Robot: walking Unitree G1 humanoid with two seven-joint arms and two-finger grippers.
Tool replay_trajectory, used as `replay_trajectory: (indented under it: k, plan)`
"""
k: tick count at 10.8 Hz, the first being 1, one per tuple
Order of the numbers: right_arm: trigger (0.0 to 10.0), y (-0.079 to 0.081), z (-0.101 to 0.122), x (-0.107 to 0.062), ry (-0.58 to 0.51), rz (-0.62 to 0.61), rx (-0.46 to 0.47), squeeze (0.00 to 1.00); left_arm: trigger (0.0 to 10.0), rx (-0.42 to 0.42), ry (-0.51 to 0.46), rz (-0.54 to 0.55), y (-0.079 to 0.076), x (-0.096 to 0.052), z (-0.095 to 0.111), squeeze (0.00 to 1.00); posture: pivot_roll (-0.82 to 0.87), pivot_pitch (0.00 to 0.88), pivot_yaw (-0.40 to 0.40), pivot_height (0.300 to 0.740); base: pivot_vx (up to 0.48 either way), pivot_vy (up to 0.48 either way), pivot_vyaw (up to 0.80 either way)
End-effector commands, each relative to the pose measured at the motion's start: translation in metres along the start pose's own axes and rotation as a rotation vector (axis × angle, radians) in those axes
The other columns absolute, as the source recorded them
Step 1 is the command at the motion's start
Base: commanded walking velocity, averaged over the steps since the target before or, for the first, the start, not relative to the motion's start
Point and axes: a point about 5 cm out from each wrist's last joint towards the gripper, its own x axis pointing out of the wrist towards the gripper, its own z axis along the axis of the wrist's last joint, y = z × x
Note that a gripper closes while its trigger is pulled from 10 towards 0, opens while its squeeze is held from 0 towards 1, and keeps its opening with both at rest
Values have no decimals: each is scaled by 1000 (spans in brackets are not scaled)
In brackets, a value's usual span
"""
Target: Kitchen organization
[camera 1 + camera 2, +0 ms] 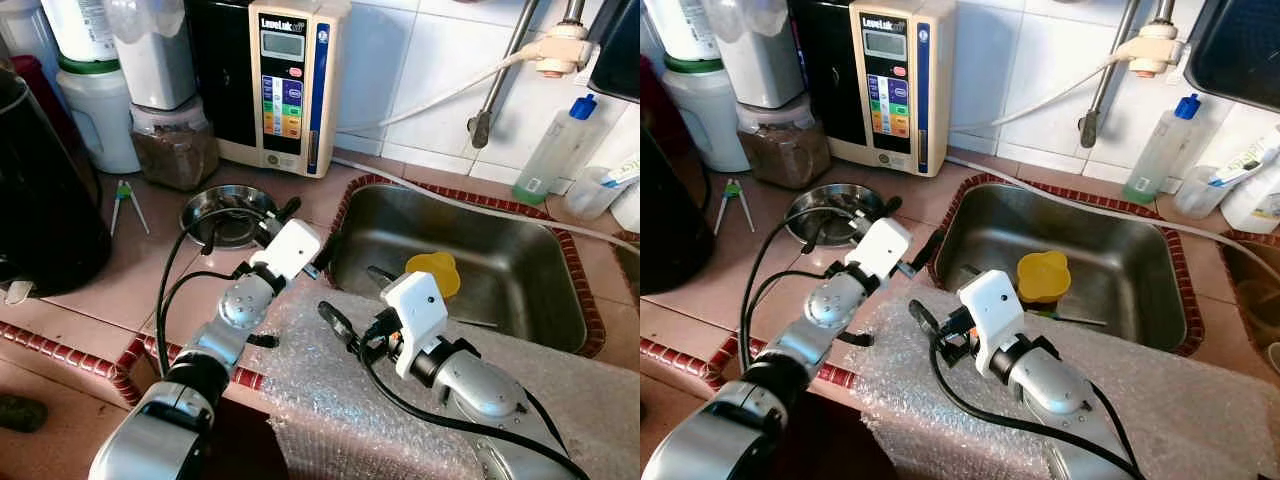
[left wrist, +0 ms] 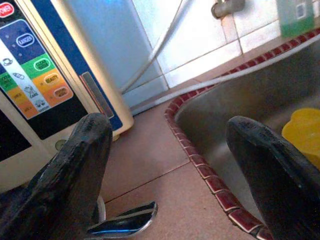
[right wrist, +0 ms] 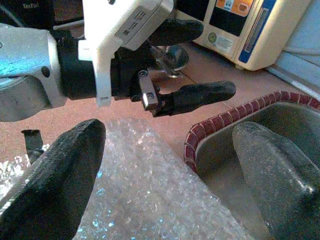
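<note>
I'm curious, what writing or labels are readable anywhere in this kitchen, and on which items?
"LeveLuk": brand at the top of the cream water machine on the counter.
"BEAUTY": orange button on that machine's panel, in the left wrist view.
"Tefal": on a dark appliance in the right wrist view.
Other panel buttons, its grey display, and the labels on the green-liquid bottle: too small or blurred to read.

White tiled wall; terracotta tile counter, red-edged; steel sink; possibly daylight.
</note>
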Motion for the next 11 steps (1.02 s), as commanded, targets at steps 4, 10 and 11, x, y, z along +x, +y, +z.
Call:
replay_trajectory:
  k: [4,10,11]
  plan:
    - [10000,2,5,-2,-8,-2,-2,0,10000,93,93,13,0,6,-8,0,61,0,-51,740,0,0,0]
    - [10000,2,5,-1,-6,-7,1,0,2275,91,252,-4,1,5,-24,0,57,0,-44,740,0,0,0]
    - [10000,2,5,-2,-5,-9,1,0,1412,81,248,21,5,6,-23,0,57,0,-44,740,0,0,0]
